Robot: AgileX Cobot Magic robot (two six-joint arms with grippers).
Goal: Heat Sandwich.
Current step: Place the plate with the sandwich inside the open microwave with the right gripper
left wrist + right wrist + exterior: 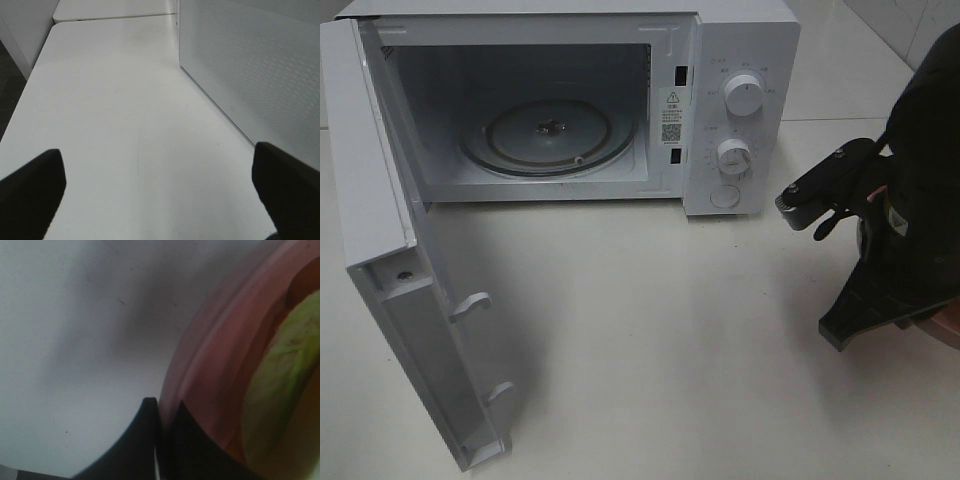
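The sandwich (pixel 280 375), with its pale green leafy filling, lies on a round pink plate (pixel 220 360) and shows only in the right wrist view. My right gripper (pixel 162 407) is shut on the plate's rim. In the high view the right arm (pixel 900 250) is at the far right and covers the sandwich; only a sliver of the plate (pixel 950 328) shows. The white microwave (pixel 740 60) stands at the back with its door (pixel 390 250) swung open to the left and a bare glass turntable (pixel 548 135) inside. My left gripper (pixel 160 185) is open and empty.
The white table (pixel 670 350) stretches in front of the microwave. The open door juts toward the front left. In the left wrist view a meshed white panel (pixel 250 65) stands close beside the left gripper, and the table's edge (pixel 20 95) lies on the other side.
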